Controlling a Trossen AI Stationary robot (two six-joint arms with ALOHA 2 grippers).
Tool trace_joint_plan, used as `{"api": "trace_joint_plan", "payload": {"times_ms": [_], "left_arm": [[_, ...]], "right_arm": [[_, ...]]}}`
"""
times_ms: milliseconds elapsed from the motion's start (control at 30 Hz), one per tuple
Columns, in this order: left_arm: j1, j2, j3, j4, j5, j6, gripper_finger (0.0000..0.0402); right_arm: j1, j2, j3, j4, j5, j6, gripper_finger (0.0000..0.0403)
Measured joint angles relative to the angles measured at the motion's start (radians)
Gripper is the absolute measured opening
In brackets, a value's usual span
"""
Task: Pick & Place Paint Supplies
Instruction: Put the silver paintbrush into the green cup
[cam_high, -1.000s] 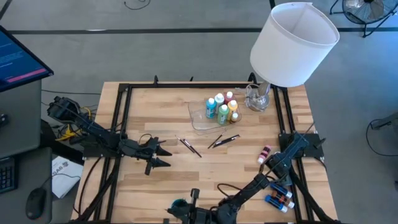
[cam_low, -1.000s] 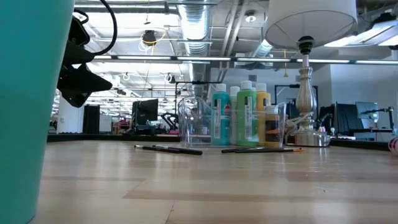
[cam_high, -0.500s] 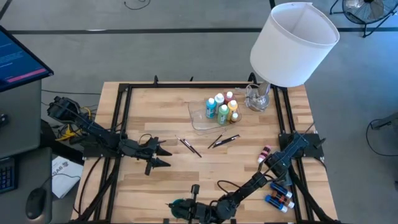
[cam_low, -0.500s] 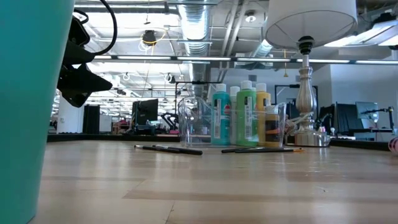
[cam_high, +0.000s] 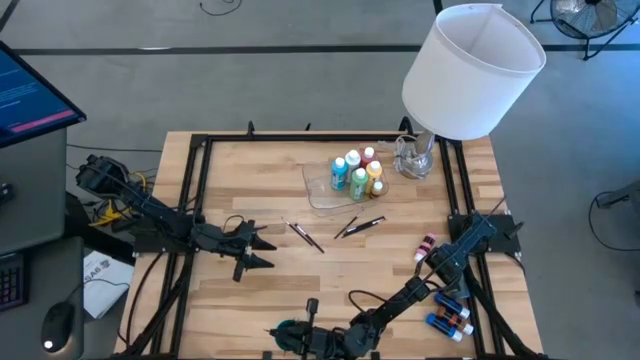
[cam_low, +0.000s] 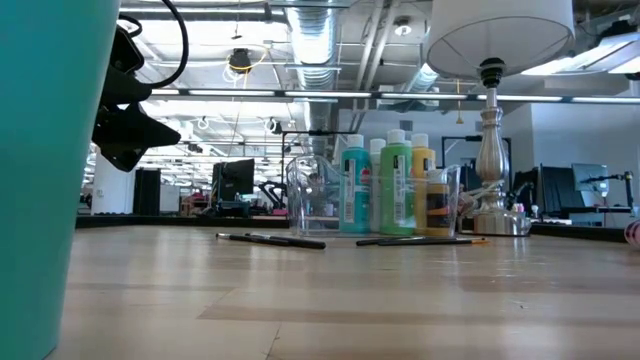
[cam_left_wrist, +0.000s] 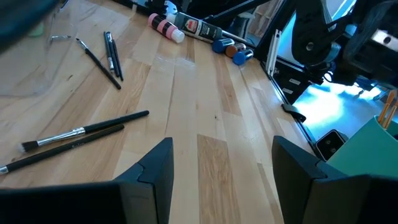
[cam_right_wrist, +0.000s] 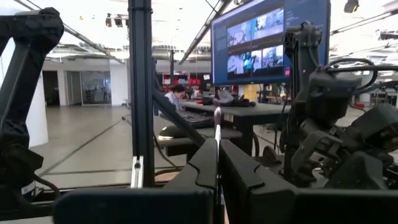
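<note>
Several white-capped paint bottles (cam_high: 357, 172) stand in a clear tray (cam_high: 320, 185) at the far middle of the table. Thin brushes (cam_high: 305, 236) (cam_high: 358, 226) lie flat on the wood in front of it. A pink bottle (cam_high: 426, 246) lies on its side at the right. My left gripper (cam_high: 262, 250) (cam_left_wrist: 221, 155) hovers open at the left, holding nothing. At the near edge my right gripper (cam_high: 303, 333) (cam_right_wrist: 217, 146) is shut on a thin brush, beside a teal cup (cam_high: 286, 328) (cam_low: 50, 170). My right gripper pinches a thin brush between its two fingers. The slim shaft (cam_right_wrist: 217, 127) runs along the fingers and sticks out past their tips. Which end of the brush it has does not show, and in the high view the arm covers the spot.
A big white lamp (cam_high: 470, 70) on a metal stem (cam_low: 490, 170) stands at the far right corner. Blue-capped bottles (cam_high: 448, 318) lie beside the right arm's base. A black frame (cam_high: 200, 170) rims the table. Bare wood lies in the middle (cam_high: 300, 275).
My right gripper has sunk a little beside the teal cup at the near edge and stays shut.
</note>
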Motion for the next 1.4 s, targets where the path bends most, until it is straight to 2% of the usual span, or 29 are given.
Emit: {"api": "trace_joint_plan", "payload": {"times_ms": [1400], "left_arm": [[0.0,0.0,0.0,0.0,0.001,-0.001,0.0163]], "right_arm": [[-0.006,-0.001,0.0,-0.154,0.039,0.065,0.0012]]}}
